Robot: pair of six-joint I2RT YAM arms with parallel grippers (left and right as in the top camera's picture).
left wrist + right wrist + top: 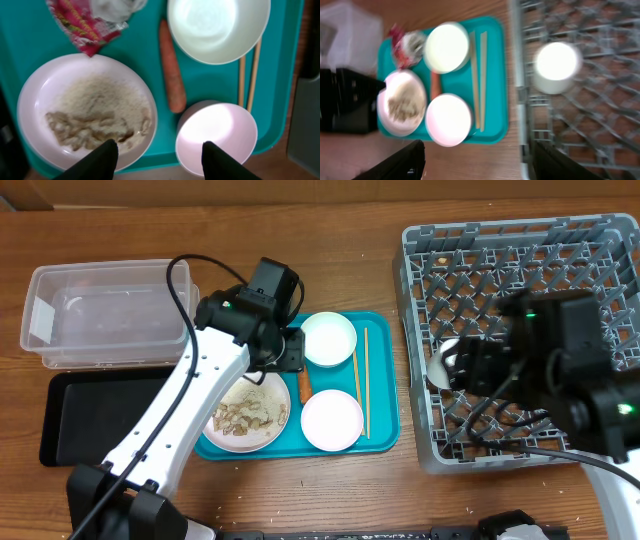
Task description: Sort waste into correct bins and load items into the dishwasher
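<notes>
Wooden table (pixel 300 480), teal tray (pixel 385 400) beside rack (pixel 480 260)

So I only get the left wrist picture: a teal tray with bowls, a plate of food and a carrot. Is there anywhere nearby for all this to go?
Observer: Yes. A grey dishwasher rack stands on the table just right of the teal tray.
Operator: Is anything in it yet?
Observer: One white dish sits in it near its left edge. The right wrist view looks down on it.
Operator: And for the rubbish?
Observer: On the other side, left of the teal tray, there is a clear tub with a flat black tray in front of it.
</notes>
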